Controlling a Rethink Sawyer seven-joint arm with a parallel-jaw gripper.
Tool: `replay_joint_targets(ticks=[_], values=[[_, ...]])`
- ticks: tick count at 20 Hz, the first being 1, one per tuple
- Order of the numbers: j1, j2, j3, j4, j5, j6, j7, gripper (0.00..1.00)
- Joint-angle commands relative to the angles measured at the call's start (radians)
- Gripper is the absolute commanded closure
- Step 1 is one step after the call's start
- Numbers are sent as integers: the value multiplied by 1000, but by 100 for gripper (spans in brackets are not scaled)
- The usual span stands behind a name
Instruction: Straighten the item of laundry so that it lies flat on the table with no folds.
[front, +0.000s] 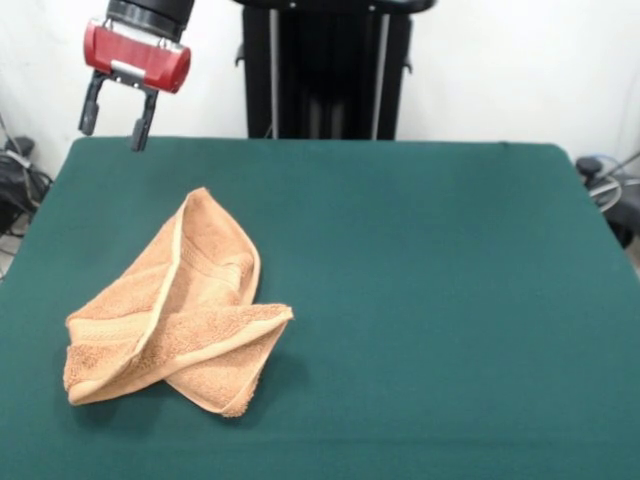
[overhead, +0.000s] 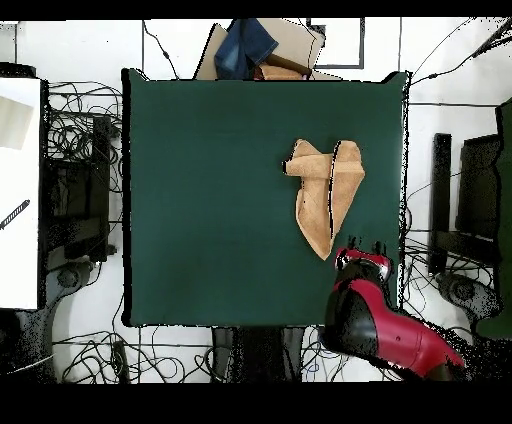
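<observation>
The peach-orange towel (front: 178, 305) lies crumpled and folded over itself on the left part of the dark green table (front: 420, 300) in the front view. Its paler hem runs along a fold. In the overhead view the towel (overhead: 325, 190) sits near the table's (overhead: 220, 200) right edge. My gripper (front: 116, 127) hangs open and empty above the table's far left corner, well clear of the towel. In the overhead view the gripper (overhead: 364, 246) is just to the right of the towel's lower tip.
The robot's black pedestal (front: 325, 70) stands behind the table's far edge. Cables and equipment (overhead: 80, 200) lie on the floor around the table. A cardboard box with blue cloth (overhead: 255, 50) sits beyond the table's top edge in the overhead view.
</observation>
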Motion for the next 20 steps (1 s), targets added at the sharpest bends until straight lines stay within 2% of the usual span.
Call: replay_joint_targets(ticks=[1, 6, 12, 20], values=[[55, -9, 22, 43, 79, 126, 203, 0], [75, -6, -2, 26, 99, 126, 184, 0], [75, -17, 27, -4, 116, 182, 166, 0], [126, 1, 9, -19, 151, 175, 169, 0]])
